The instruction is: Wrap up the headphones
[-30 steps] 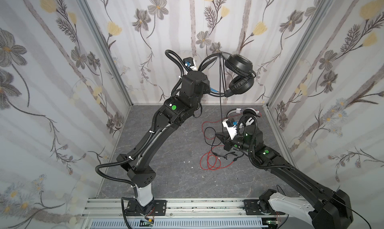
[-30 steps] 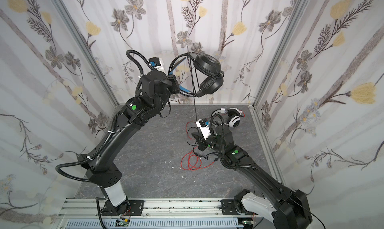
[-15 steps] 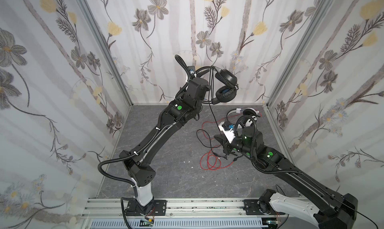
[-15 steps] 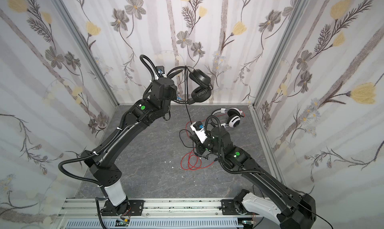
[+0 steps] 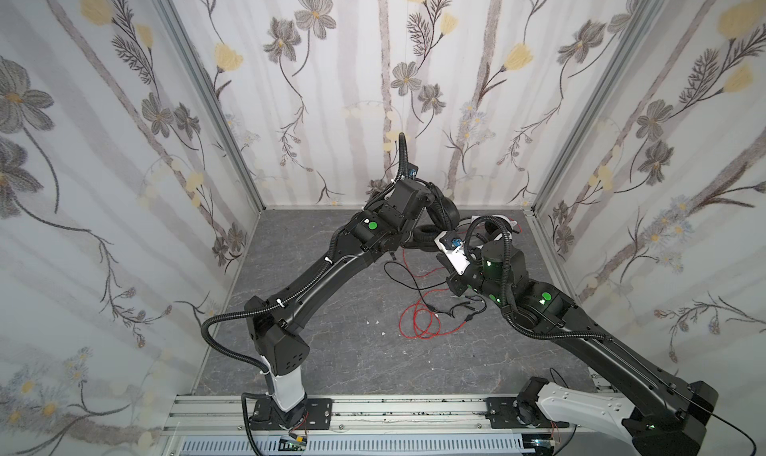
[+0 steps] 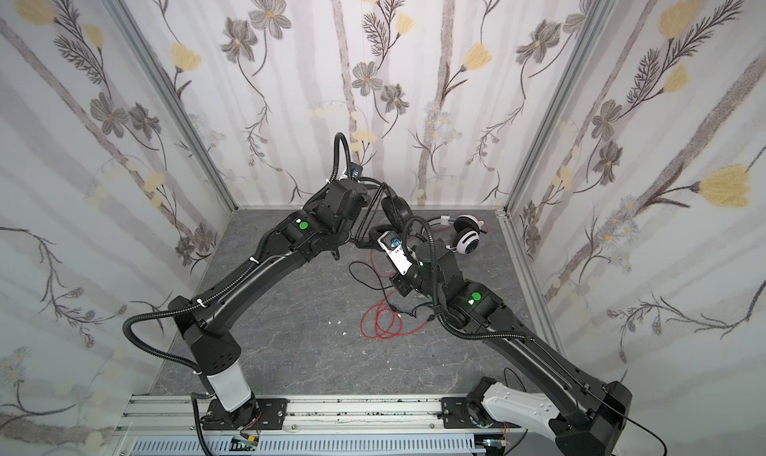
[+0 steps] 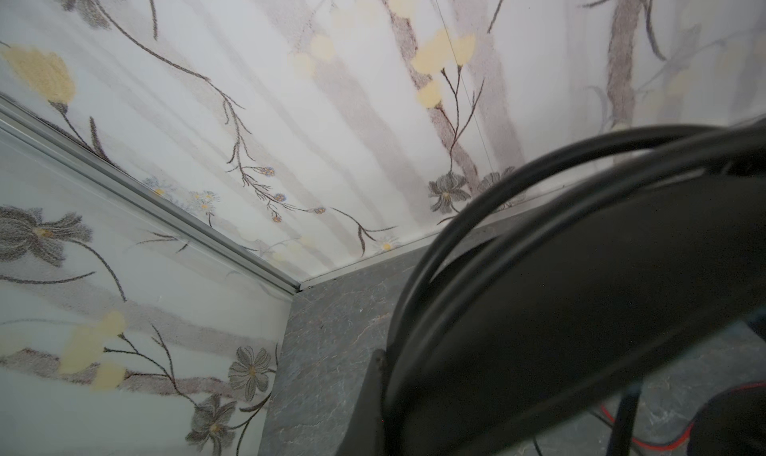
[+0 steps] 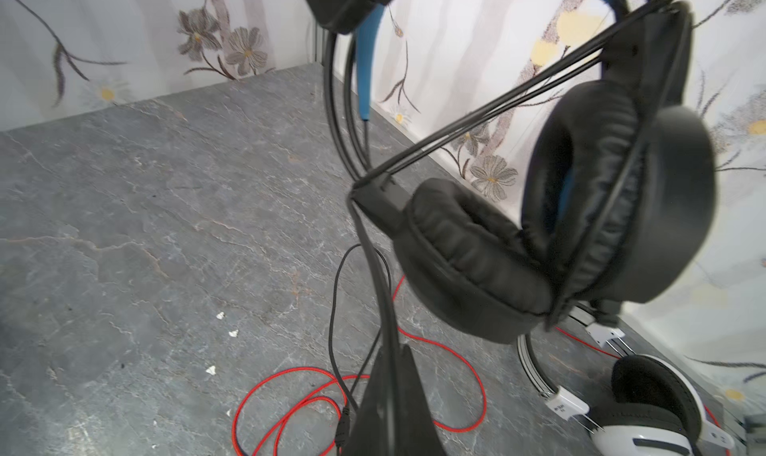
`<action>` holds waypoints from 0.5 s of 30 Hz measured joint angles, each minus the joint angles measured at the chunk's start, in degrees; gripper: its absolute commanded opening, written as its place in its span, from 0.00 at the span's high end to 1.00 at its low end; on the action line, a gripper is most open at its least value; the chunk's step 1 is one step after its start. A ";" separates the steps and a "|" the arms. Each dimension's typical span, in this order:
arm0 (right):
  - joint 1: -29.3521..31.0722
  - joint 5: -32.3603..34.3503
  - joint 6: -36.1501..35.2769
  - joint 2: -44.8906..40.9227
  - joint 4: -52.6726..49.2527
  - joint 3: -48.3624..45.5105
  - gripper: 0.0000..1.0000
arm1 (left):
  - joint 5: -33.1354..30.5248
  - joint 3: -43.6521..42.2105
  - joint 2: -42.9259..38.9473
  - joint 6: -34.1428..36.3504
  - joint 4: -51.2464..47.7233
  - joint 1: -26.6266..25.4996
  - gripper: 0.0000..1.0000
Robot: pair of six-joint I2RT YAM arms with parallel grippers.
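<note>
The black headphones hang well above the back of the floor. My left gripper is shut on their headband, with one finger pressed against it. In the right wrist view their earpads show, with strands of black cable stretched taut across them. My right gripper is shut on that black cable. The white headphones lie at the back right. Their red cable lies coiled loosely on the floor.
The grey marbled floor is boxed in by flowered walls on three sides. Slack black cable and its inline plugs lie over the red coil. Small white specks dot the floor.
My left arm has brought the black headphones down from high in front of the back wall but still well above the floor. My right gripper has risen slightly, still holding the cable.
</note>
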 measured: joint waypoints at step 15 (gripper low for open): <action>0.68 8.61 -6.88 0.33 -2.45 1.20 0.93 | 14.23 -6.27 -5.46 1.99 -14.67 -1.09 1.00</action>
